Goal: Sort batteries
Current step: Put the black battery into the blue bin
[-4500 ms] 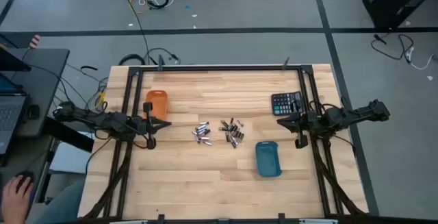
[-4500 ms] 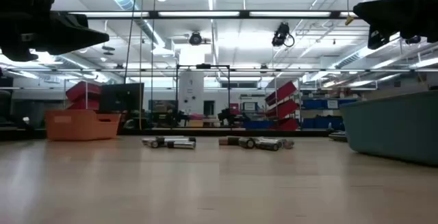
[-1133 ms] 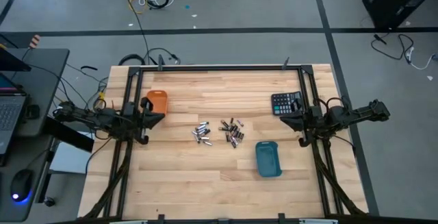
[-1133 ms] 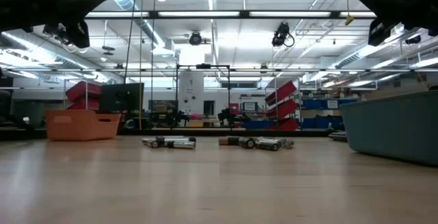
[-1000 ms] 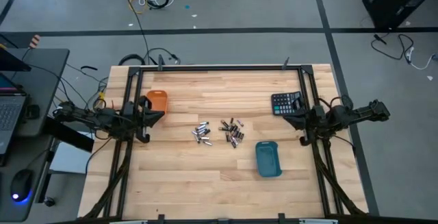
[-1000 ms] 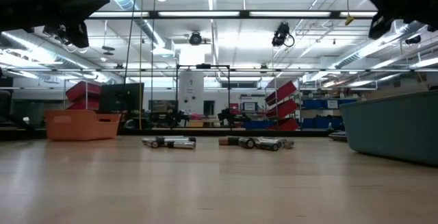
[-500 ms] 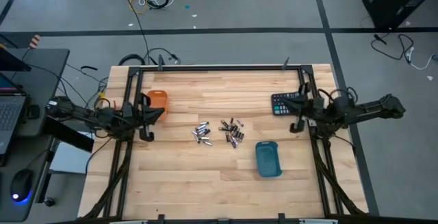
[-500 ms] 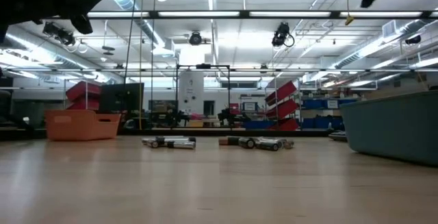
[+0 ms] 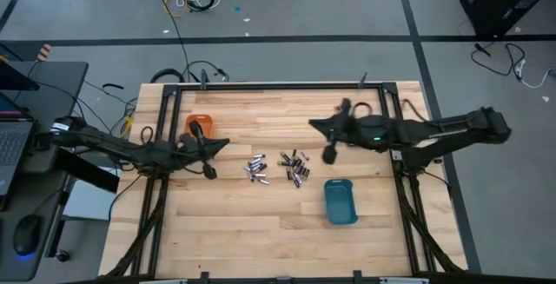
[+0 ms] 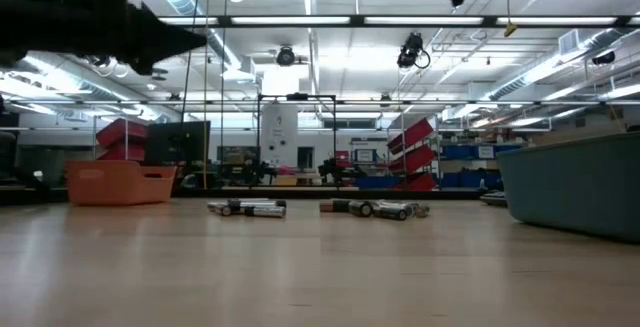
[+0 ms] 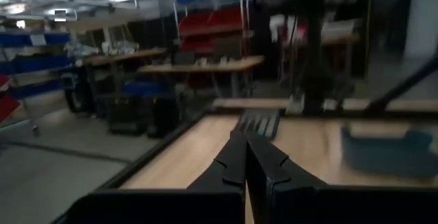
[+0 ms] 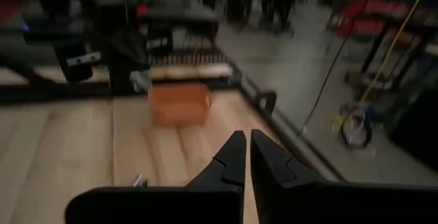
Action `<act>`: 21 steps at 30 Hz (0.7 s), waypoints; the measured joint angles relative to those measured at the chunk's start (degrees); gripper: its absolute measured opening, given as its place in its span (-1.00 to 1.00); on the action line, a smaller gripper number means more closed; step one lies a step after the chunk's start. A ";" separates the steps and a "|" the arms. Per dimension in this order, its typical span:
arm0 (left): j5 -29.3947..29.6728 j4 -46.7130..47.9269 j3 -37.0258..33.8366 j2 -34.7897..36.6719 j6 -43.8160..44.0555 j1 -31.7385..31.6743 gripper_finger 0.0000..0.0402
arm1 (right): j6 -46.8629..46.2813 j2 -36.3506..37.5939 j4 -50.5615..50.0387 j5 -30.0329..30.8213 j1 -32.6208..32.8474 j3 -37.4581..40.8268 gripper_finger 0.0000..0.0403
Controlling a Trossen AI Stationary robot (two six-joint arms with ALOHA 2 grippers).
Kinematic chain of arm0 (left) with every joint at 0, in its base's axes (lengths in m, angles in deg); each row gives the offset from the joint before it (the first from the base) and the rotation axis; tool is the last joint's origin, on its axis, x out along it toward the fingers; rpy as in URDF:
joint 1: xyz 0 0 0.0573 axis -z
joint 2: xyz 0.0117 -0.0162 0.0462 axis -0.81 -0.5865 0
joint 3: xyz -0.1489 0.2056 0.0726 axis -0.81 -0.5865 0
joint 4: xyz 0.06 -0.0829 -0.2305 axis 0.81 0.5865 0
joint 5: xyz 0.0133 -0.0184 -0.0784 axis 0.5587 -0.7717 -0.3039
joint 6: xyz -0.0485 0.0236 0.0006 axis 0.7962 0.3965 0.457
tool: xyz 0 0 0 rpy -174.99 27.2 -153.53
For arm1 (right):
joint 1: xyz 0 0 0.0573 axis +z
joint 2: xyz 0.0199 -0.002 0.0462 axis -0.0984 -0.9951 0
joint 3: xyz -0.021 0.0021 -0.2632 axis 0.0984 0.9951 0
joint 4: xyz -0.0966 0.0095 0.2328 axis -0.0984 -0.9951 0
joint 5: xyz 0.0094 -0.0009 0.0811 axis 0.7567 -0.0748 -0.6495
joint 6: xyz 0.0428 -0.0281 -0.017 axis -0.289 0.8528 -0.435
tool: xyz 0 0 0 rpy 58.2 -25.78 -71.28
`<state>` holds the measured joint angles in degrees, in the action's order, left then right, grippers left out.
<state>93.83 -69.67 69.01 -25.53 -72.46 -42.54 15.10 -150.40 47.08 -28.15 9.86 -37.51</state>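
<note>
The batteries (image 9: 278, 168), several small silvery and dark cells, lie loose in two clusters at the table's middle; the low view shows them on their sides (image 10: 247, 207). An orange tray (image 9: 199, 124) sits far left and a blue tray (image 9: 340, 201) near right. My left gripper (image 9: 227, 143) is shut and level, left of the batteries and above the table. My right gripper (image 9: 312, 124) is shut, high above the table, on the far right side of the batteries. In the wrist views both grippers (image 11: 245, 142) (image 12: 248, 138) show fingers together with nothing between them.
A black calculator (image 11: 259, 122) lies at the far right, mostly under my right arm in the high view. A dark frame (image 9: 278, 84) runs along the table's far edge and both sides. Bare wood lies on the near side of the batteries.
My right gripper has swung up and toward the table's left, from beside the calculator to above the far right of the batteries. My left gripper has gone toward the table's right, past the orange tray toward the batteries. Both stay shut. The batteries have not moved.
</note>
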 joint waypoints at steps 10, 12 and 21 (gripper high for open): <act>-7.59 5.59 -0.01 -2.13 -0.01 -0.38 -1.00 | -4.12 -17.98 -9.57 -7.43 -1.84 -13.66 -0.92; -7.59 5.51 -0.02 -2.13 -0.10 -0.38 -1.00 | -4.10 -20.89 -9.75 -7.47 -2.06 -14.32 -0.89; -7.56 5.42 -0.02 -2.11 1.52 -0.22 -1.00 | -0.99 -31.12 -9.52 -8.69 -1.67 -14.71 -0.68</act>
<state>86.27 -64.26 69.00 -27.64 -70.94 -42.76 14.11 -181.52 37.56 -36.84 8.19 -52.22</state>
